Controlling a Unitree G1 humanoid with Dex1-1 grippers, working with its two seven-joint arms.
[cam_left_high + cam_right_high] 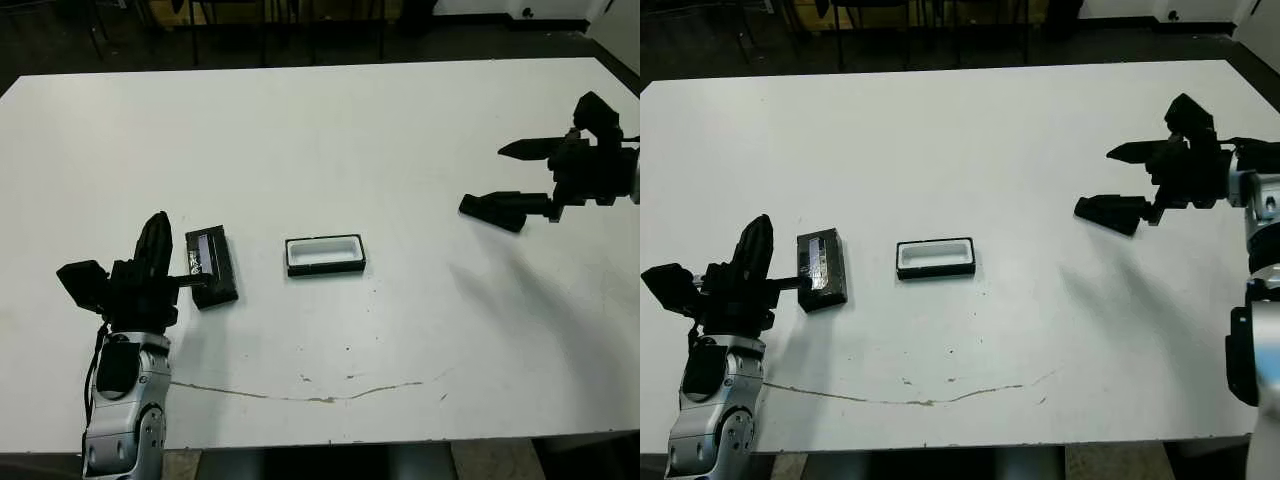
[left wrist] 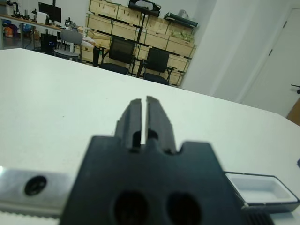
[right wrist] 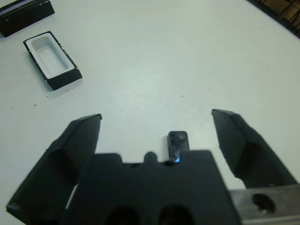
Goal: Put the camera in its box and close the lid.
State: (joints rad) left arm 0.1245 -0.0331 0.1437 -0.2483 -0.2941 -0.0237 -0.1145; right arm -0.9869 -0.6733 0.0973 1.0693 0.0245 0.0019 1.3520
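The box [image 1: 325,255], a small black tray with white lining, lies open near the table's middle. To its left lies the lid [image 1: 211,265], black with a pale label facing up. My left gripper [image 1: 158,220] stands shut just left of the lid, fingers pointing away from me. At the far right my right gripper [image 1: 490,180] hovers open above the table. In the right wrist view the camera [image 3: 178,141], small and black with a blue glint, lies on the table between the open fingers [image 3: 77,145], partly hidden by the gripper body. The head views show it by the right gripper's nearer finger.
The white table [image 1: 330,130] stretches wide around the box. A thin crack line [image 1: 320,395] runs along its near part. Dark floor and chair legs lie beyond the far edge. The right wrist view also shows the box [image 3: 51,58] and the lid [image 3: 26,14].
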